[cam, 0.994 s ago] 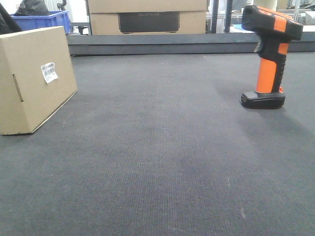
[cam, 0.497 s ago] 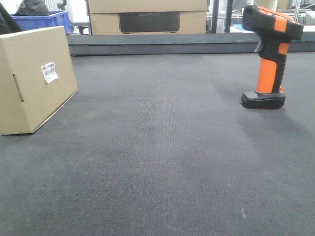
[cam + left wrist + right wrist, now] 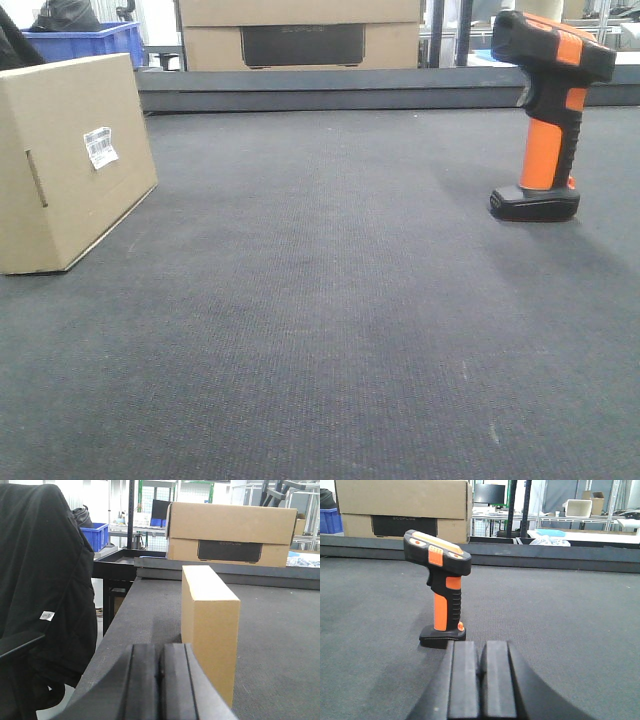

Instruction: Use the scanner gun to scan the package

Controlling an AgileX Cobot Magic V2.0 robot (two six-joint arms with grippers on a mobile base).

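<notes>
One package (image 3: pixel 70 160), one scanner gun (image 3: pixel 548 115) upright, well apart, left pincer (image 3: pixel 160 672) and right pincer (image 3: pixel 481 675) pressed together, empty

Package (image 3: pixel 70 160) left, scanner gun (image 3: pixel 548 115) far right

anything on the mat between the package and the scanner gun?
Nothing: bare dark mat between the package and the scanner gun, clearest in the front-facing view.
</notes>
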